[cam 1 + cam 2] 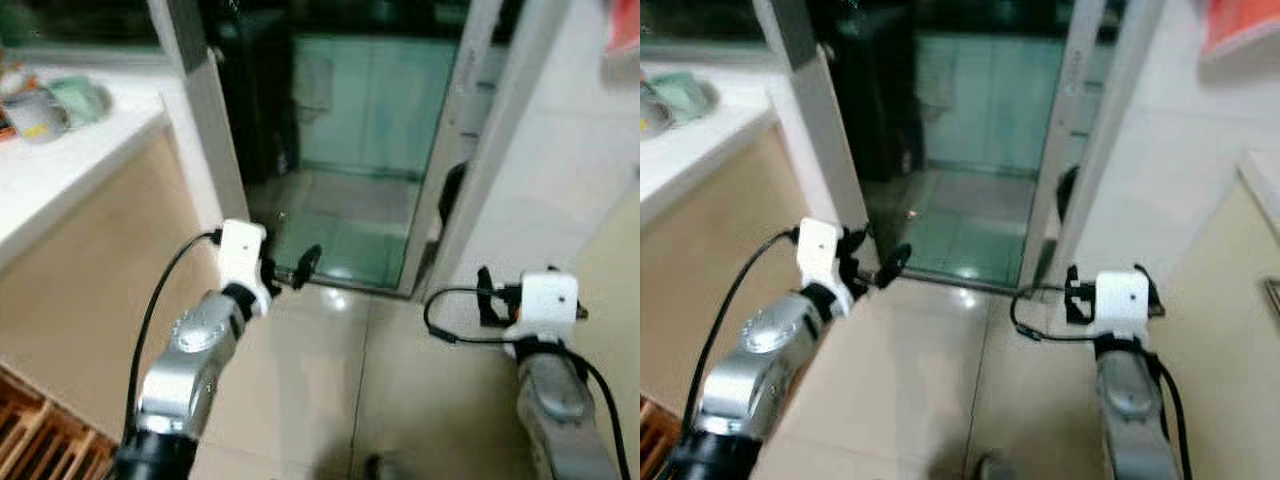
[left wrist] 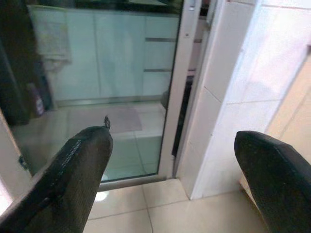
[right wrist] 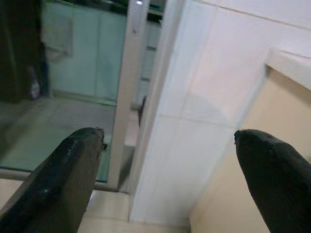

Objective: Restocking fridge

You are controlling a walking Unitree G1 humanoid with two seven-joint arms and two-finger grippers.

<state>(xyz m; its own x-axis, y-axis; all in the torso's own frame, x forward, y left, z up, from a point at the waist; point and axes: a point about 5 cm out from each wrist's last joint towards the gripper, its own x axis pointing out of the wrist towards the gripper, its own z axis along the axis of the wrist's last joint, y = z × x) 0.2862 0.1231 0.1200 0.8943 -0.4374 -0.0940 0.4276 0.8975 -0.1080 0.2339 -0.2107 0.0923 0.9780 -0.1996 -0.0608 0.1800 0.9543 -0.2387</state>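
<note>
A tiled kitchen floor [image 1: 330, 380] runs to a glass sliding door [image 1: 370, 150]; left gripper [image 2: 170, 170] and right gripper [image 3: 167, 172], both wide and empty, point ahead, seemingly walking, no fridge visible.

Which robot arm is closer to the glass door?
The left gripper. Its open fingers are still well short of the glass door. The right gripper, also open, hangs farther back over the floor tiles.

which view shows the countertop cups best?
Left eye view: two cups sit on the white counter at far left, both inside the frame. In the right eye view they are cut off at the picture's edge. Both wrist cameras face the glass door.
</note>
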